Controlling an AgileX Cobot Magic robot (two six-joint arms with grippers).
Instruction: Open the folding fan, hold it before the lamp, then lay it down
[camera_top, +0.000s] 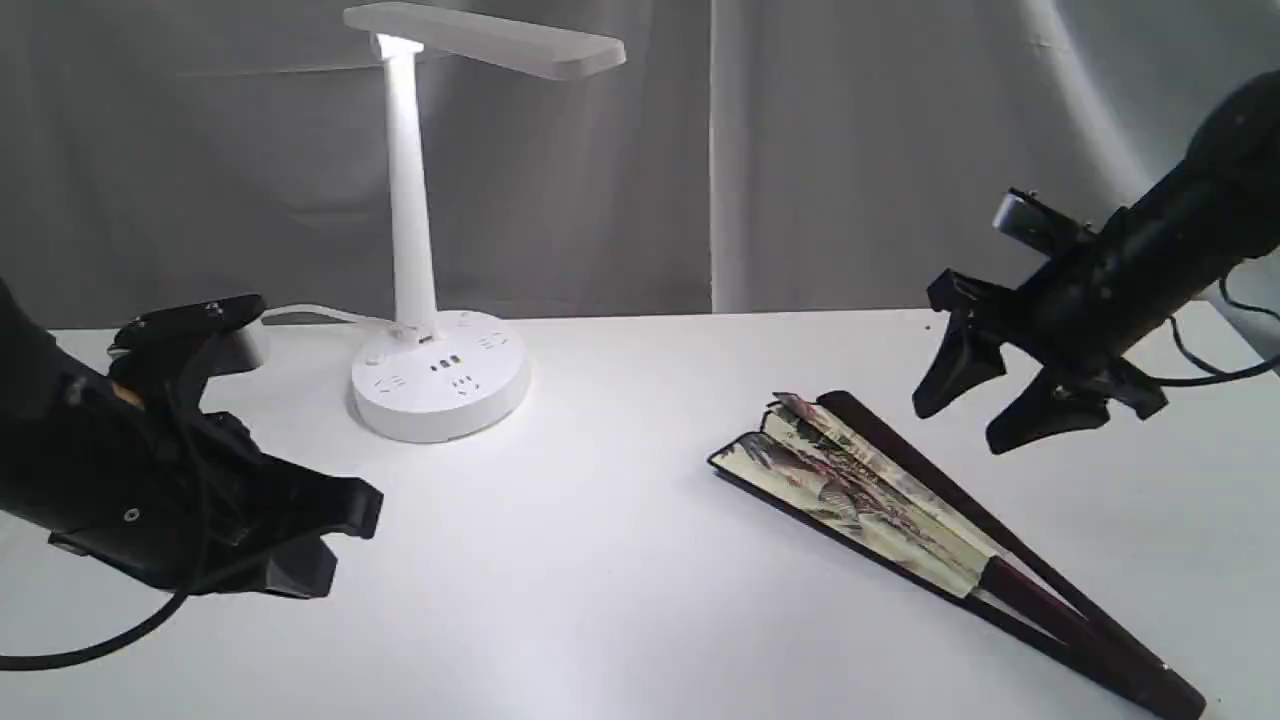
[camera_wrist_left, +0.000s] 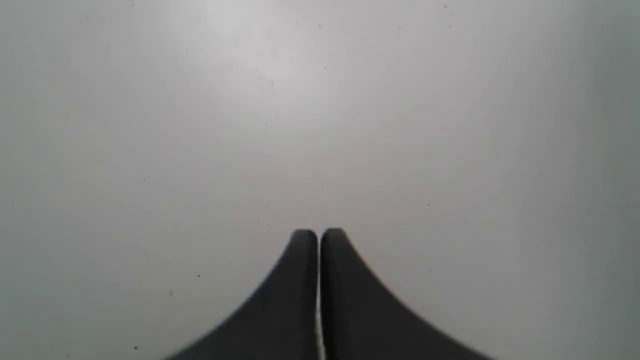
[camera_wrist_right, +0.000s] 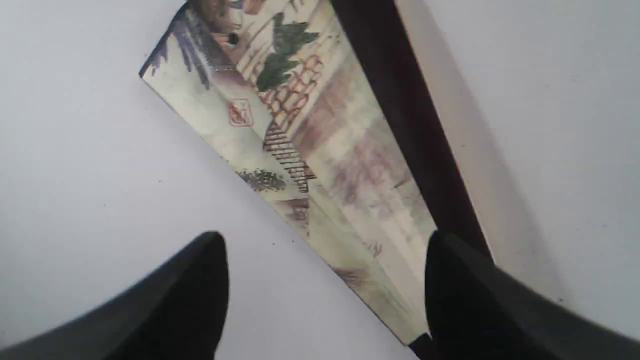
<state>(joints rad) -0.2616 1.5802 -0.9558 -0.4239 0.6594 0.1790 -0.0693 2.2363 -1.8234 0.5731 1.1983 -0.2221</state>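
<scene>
Folding fan (camera_top: 860, 490) lies barely spread — cream painted pleats, maroon guards — right jaws wide, left jaws closed empty.

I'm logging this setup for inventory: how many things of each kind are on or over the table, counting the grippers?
Fan: 1
Lamp: 1
Grippers: 2 (left gripper, right gripper)
Total: 4
</scene>
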